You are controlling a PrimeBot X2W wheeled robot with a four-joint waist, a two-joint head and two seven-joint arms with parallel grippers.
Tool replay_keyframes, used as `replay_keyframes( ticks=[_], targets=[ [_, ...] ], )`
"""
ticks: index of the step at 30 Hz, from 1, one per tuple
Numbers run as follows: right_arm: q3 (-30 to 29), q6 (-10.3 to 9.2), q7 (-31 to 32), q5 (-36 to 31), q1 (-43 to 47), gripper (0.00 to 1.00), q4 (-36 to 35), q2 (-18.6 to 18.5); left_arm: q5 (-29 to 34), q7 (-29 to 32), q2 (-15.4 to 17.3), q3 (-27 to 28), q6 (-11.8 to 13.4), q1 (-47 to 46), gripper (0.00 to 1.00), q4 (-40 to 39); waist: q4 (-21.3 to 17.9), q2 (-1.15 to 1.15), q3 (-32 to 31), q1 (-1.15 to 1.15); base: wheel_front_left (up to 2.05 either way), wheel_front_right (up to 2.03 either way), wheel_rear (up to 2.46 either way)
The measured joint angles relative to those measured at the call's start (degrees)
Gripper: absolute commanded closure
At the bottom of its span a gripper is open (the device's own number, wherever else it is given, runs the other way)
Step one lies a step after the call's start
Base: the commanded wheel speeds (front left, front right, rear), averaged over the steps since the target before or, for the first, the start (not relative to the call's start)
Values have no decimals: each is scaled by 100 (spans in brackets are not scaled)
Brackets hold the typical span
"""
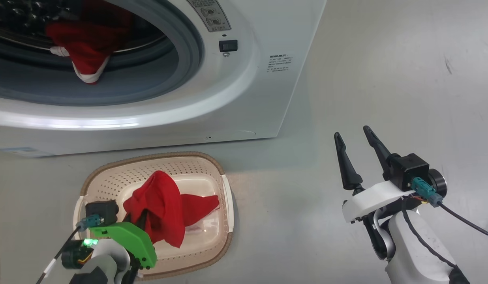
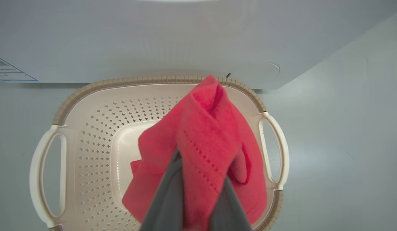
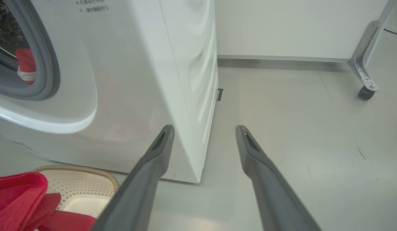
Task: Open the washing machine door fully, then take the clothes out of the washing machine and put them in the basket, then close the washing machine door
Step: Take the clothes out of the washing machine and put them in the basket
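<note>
The washing machine (image 1: pixel 244 98) stands white with its grey-ringed port open; its door is out of view. Red clothes (image 1: pixel 86 43) with white trim hang over the drum's lip, also visible in the right wrist view as clothes (image 3: pixel 25 64). Below the port sits the cream basket (image 1: pixel 177 156). My left gripper (image 1: pixel 143 221) is shut on a red garment (image 1: pixel 161 197), holding it just over the basket (image 2: pixel 89 96); the garment (image 2: pixel 211 128) drapes over both fingers. More red cloth (image 1: pixel 200 205) lies on the basket floor. My right gripper (image 1: pixel 352 132) hangs open and empty to the right, above the floor.
Grey floor (image 1: pixel 386 79) spreads to the right of the machine. In the right wrist view a metal leg with a castor (image 3: pixel 365 93) stands at the far right before a white wall panel (image 3: pixel 298 29). The basket nearly touches the machine's base.
</note>
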Motion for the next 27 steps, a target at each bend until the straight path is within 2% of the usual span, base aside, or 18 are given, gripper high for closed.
replay_keyframes(
  ticks=[17, 18, 19, 20, 27],
  targets=[
    [-49, -54, 0, -44, -499, 0, -333, -2, 38, 0, 30, 38, 1, -604, 100, 434, -292, 0, 1104, 0, 0, 0, 0],
    [-89, -57, 0, -58, -511, 0, -333, -3, 38, -1, 19, 33, 1, -612, 67, 460, -310, 0, 1149, 0, 0, 0, 0],
    [-122, -57, 0, -77, -521, 0, -332, -9, 37, -1, 2, 37, 1, -619, 13, 489, -327, 0, 1186, 0, 0, 0, 0],
    [-147, -62, 0, -86, -528, 0, -331, -13, 33, -2, -13, 42, 1, -620, 0, 526, -340, 0, 1214, 0, 0, 0, 0],
    [-202, -98, 0, -91, -530, 0, -316, -21, 31, -58, -62, 59, 1, -620, 0, 659, -305, 0, 1157, 0, 0, 0, 0]
  ],
)
